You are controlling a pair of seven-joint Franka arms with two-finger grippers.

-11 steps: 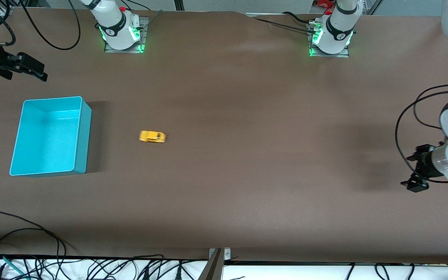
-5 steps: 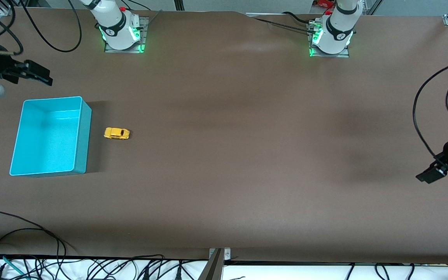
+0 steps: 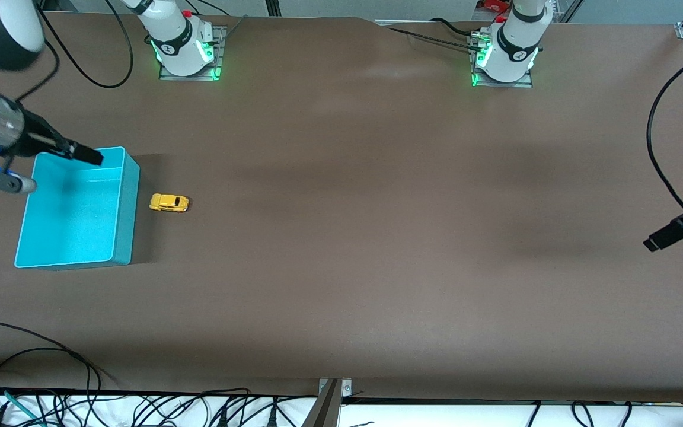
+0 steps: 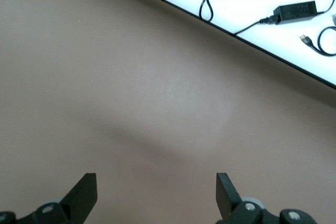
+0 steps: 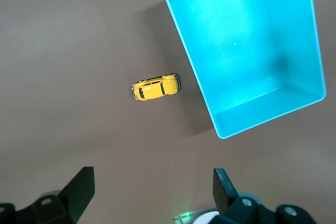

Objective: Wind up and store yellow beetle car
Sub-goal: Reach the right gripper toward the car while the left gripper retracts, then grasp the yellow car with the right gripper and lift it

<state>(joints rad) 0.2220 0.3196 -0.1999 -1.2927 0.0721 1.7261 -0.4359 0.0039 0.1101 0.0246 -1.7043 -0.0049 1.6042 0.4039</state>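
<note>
**Beetle parked beside the bin**

Brown cloth covers the table, bare of any readable label. Just beside the teal bin — apart from its wall, toward the left arm's end — sits the yellow beetle car: small, rounded, dark windows, upright on its wheels. No writing shows on it. Right gripper hangs over the bin's farther wall, fingers spread. Left gripper hovers over bare cloth at its own end, fingers wide apart.
</note>
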